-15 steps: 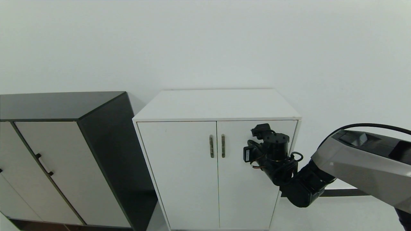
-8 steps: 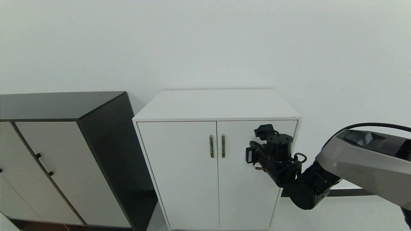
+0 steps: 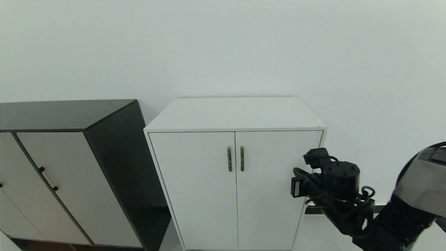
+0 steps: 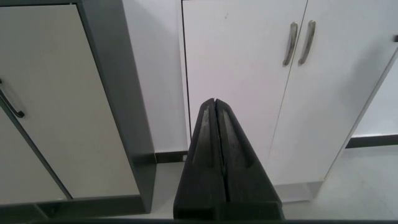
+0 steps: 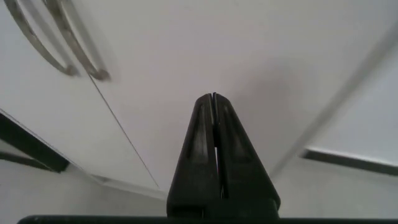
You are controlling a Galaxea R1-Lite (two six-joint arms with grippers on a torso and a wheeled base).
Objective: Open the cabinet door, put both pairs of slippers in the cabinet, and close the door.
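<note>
The white cabinet [image 3: 235, 115] stands against the wall with both doors shut. Its two metal handles [image 3: 229, 159] [image 3: 242, 158] sit side by side at the centre seam. My right gripper [image 5: 214, 98] is shut with nothing in it, close in front of the right door [image 5: 205, 50] and to the side of the handles [image 5: 78, 43]. In the head view my right wrist [image 3: 329, 183] hangs by the cabinet's right edge. My left gripper [image 4: 215, 102] is shut and empty, low and well back from the left door [image 4: 239, 68].
A black cabinet [image 3: 69, 115] with pale doors and dark handles [image 3: 48, 178] stands just left of the white one, with a narrow gap between them. A dark baseboard [image 3: 310, 210] runs along the white wall on the right.
My right arm has drawn back from the front of the right door, moving right. The cabinet doors stay shut.
</note>
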